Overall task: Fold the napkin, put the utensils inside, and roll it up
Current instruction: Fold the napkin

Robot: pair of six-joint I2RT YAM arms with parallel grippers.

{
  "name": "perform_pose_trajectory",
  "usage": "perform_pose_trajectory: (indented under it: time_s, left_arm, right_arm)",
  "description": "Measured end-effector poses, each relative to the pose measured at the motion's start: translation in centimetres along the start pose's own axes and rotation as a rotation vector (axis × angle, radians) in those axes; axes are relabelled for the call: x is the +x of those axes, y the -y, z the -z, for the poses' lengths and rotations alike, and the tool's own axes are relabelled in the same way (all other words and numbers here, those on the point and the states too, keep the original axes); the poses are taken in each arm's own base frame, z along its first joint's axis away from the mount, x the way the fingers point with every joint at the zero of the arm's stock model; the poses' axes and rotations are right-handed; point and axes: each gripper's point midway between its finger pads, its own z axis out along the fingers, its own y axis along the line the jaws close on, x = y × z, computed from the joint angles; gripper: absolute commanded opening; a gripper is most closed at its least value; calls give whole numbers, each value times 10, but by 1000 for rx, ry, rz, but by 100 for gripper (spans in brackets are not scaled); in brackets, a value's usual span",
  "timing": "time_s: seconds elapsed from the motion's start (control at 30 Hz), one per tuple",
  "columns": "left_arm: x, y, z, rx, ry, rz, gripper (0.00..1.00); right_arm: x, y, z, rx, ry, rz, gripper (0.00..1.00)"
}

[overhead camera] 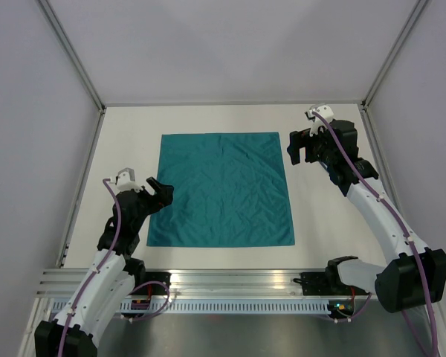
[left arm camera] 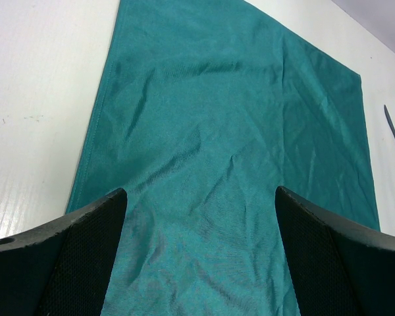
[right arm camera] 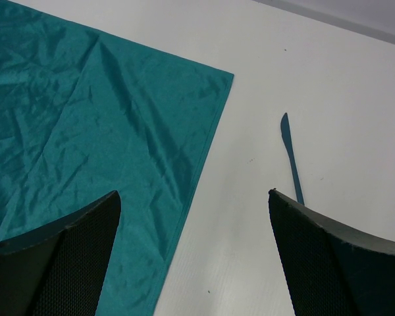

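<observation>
White table [overhead camera: 208,268] w/ plain grey walls [overhead camera: 30,111].

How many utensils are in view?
1: a slim knife on the table, just off the napkin, by the right gripper. The overhead view does not show it; others may be hidden.

Counter [overhead camera: 134,134]: white, matte, flat; metal rail along near edge, frame posts at far corners. Faint dark specks on surface left of cloth [left arm camera: 20,119].

Napkin [overhead camera: 223,190]: teal, plain, spread open in single layer, roughly square, edges about parallel to counter edges. Light creases across the middle, corners flat. Sits mid-counter, bare white strip on every side.

Slim utensil [right arm camera: 291,155]: thin, dark blue-green, pointed tip, lying flat on bare counter right of napkin's far right corner, near cloth, not touching. Near end out of sight.
</observation>
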Motion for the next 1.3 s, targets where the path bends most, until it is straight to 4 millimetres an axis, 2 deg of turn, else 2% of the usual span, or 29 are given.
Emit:
perform_pose_trajectory:
  time_s: [0.33,0.5,0.63,0.73,0.83,1.0,1.2,1.3]
  left_arm:
    - [0,0,0,0,0,0,96]
    - [0,0,0,0,0,0,96]
    - [0,0,0,-3,-1,1,96]
    - [-7,3,3,-8,0,6,95]
    - [-25,15,8,1,20,13,95]
    - [-72,40,24,15,91,21,95]
    - [-133,67,51,12,190,32,95]
    - [-159,78,67,10,232,38,95]
  right_arm:
    - [0,-6,0,-36,1,3,98]
    - [12,-23,-12,-123,-43,-4,98]
    - [33,-53,-33,-208,-138,10,98]
    - [45,-85,-38,-274,-182,45,98]
    - [44,-124,-36,-350,-189,96,96]
    - [45,-198,-35,-488,-201,176,91]
    - [69,-283,-39,-617,-252,281,86]
    - [86,-323,-34,-677,-269,331,83]
